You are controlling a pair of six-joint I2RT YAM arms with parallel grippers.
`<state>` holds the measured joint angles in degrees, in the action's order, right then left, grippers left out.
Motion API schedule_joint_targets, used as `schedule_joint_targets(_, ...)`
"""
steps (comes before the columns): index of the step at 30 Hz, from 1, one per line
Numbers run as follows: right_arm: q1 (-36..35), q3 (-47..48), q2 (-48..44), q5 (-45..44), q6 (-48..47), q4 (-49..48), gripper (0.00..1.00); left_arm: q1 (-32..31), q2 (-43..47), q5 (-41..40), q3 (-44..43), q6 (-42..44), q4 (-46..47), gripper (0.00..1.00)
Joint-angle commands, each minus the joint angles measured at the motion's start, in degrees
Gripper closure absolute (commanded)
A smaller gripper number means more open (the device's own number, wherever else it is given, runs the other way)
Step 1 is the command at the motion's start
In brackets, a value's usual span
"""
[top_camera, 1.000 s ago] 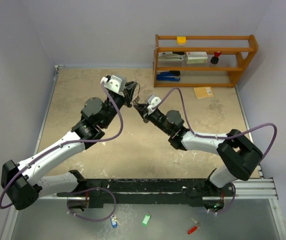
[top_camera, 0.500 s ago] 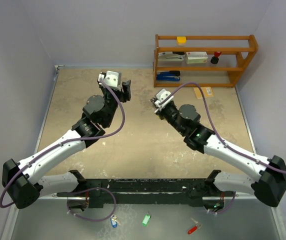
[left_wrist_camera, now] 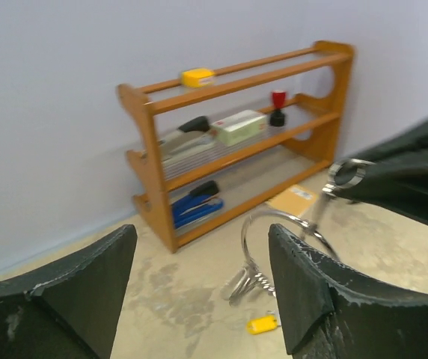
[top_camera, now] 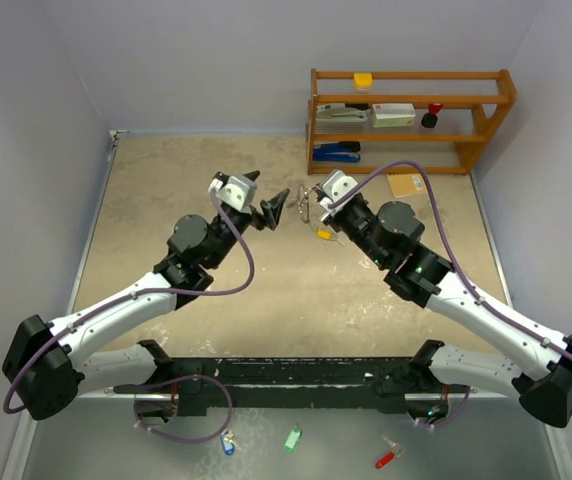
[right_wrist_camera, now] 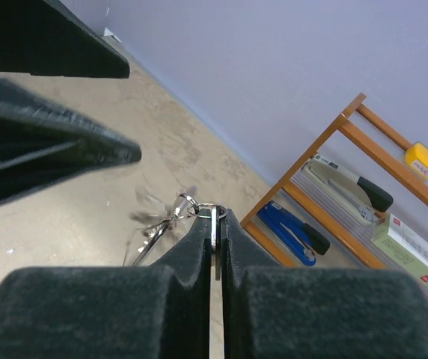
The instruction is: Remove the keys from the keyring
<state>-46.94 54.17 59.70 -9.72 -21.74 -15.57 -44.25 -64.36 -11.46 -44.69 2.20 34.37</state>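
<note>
The keyring [left_wrist_camera: 272, 223], a thin silver wire loop, hangs in the air from a plain silver key pinched between my right gripper's [right_wrist_camera: 214, 218] pads. A small split ring [right_wrist_camera: 208, 210] joins that key to the loop. More silver keys [left_wrist_camera: 248, 283] dangle from the loop's bottom, and a yellow-headed key [left_wrist_camera: 263, 324] lies below them on the table. From above, the keyring [top_camera: 304, 203] sits just off the right gripper [top_camera: 315, 206], with the yellow key [top_camera: 324, 234] beneath. My left gripper [top_camera: 266, 192] stands open a little to the left of the ring, holding nothing. In its own view the left gripper's right finger partly hides the ring.
A wooden shelf [top_camera: 411, 120] at the back right holds staplers, a box, a yellow block and a red-topped stamp. A tan envelope [top_camera: 406, 184] lies in front of it. Blue [top_camera: 228, 445], green [top_camera: 292, 438] and red [top_camera: 386, 459] tagged keys lie below the near rail.
The left gripper has opened and let go of the keys. The right arm swung right with the keyring, and the left gripper is still just beside it.
</note>
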Motion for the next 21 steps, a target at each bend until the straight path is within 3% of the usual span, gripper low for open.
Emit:
schedule_joint_targets(1,-0.2,4.3,-1.2,1.2,-2.6,0.8,1.0,0.3,2.5,14.7,3.0,0.0,15.4,0.29)
schedule_joint_targets(9,-0.2,4.7,-1.4,0.7,-4.1,0.6,1.0,0.3,2.1,24.3,8.0,-1.9,26.2,0.22)
schedule_joint_targets(21,-0.3,4.1,-2.6,1.0,-2.7,-0.1,1.0,0.7,-4.1,29.0,8.3,-3.0,31.9,0.25)
